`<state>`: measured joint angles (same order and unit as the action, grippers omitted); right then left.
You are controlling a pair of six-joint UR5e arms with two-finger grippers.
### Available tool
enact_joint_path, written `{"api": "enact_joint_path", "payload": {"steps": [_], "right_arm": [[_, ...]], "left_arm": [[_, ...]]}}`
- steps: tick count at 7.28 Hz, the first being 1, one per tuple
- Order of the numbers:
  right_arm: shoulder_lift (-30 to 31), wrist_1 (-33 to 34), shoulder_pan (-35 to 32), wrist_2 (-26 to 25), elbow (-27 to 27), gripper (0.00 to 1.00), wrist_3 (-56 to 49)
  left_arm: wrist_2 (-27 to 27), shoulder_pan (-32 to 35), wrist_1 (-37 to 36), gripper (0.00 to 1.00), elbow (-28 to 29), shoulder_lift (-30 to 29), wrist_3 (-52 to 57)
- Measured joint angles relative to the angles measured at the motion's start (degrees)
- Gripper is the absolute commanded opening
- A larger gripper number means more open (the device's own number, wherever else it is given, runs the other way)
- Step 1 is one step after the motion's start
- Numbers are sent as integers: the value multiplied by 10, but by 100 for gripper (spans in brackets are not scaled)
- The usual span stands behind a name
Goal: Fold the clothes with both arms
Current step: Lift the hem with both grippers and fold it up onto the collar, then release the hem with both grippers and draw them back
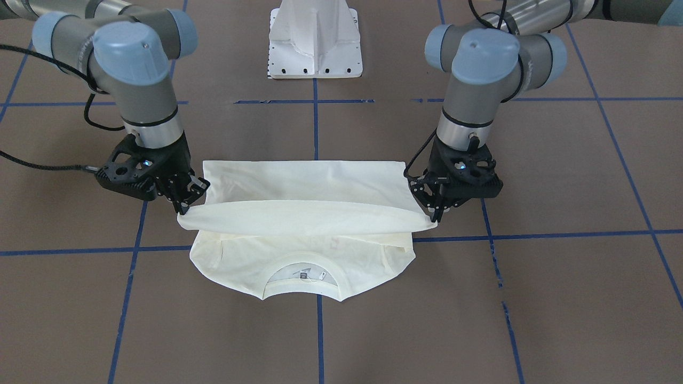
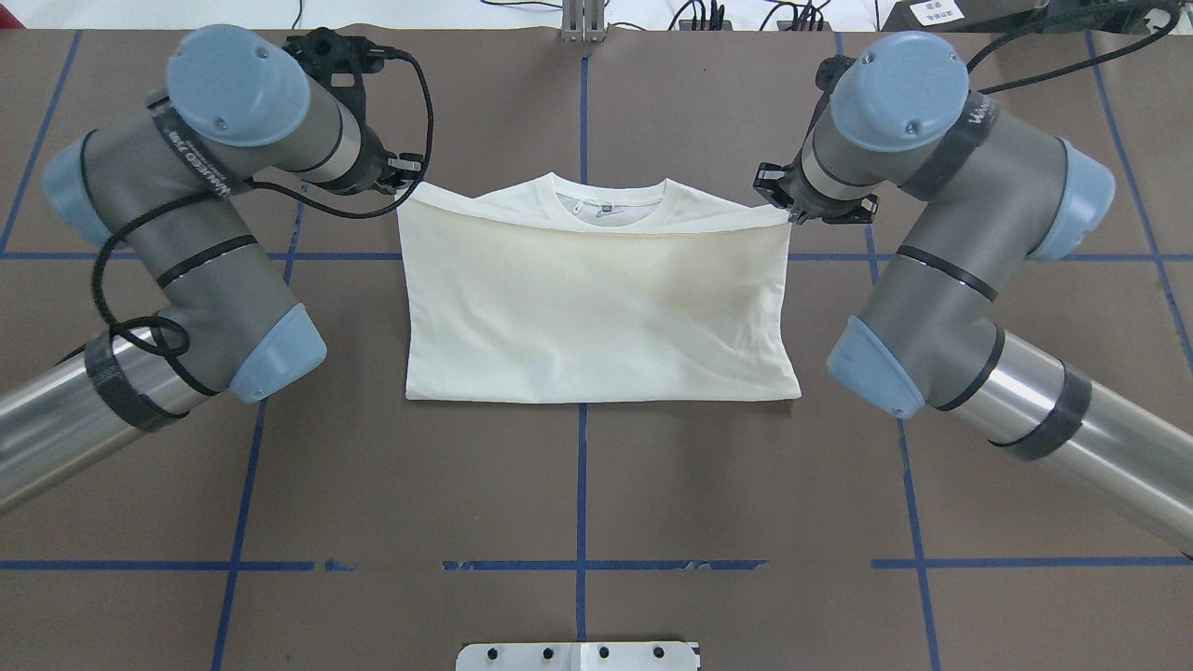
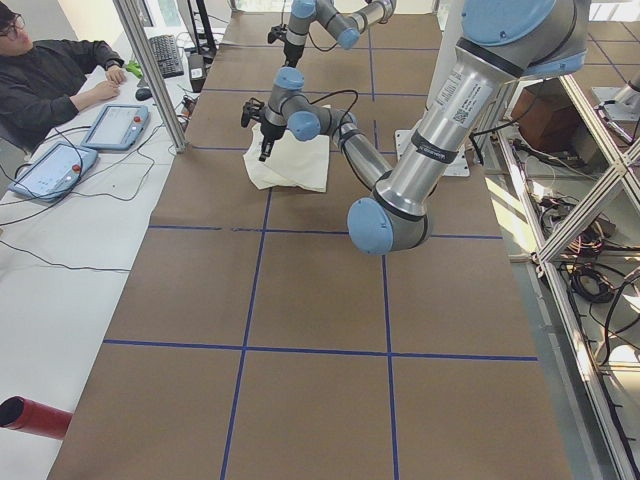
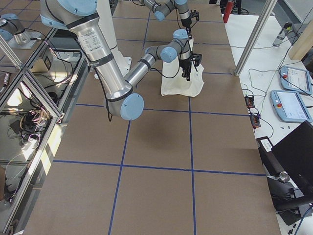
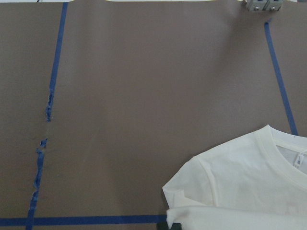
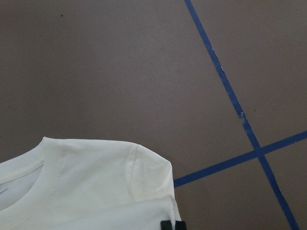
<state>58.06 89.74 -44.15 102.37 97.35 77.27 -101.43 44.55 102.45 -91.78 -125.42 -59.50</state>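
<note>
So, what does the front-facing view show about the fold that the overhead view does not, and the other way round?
Only front-facing: how the left gripper and right gripper pinch the T-shirt corners, with the carried edge raised off the lower layer. Only overhead: the top layer as one flat panel, and the cables at the far edge of the table. Both: the collar uncovered beyond the carried edge.

grey-and-silver arms [image 2: 214,280], light-blue joint caps [image 2: 238,84], black cables [image 2: 431,107].
</note>
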Motion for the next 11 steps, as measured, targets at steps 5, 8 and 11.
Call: {"api": "enact_joint_path", "payload": {"steps": [5,8,11], "right_arm": [[-13,-115,11,-9,-131,100,0],[-21,-116,11,-16,-114,100,-36],[-18,-115,-11,29,-93,100,-108]], "left_arm": [[11,-38,77,100,99,-16,-1],[5,-38,96,100,52,17,52],[0,-74,114,78,-75,129,28]]}}
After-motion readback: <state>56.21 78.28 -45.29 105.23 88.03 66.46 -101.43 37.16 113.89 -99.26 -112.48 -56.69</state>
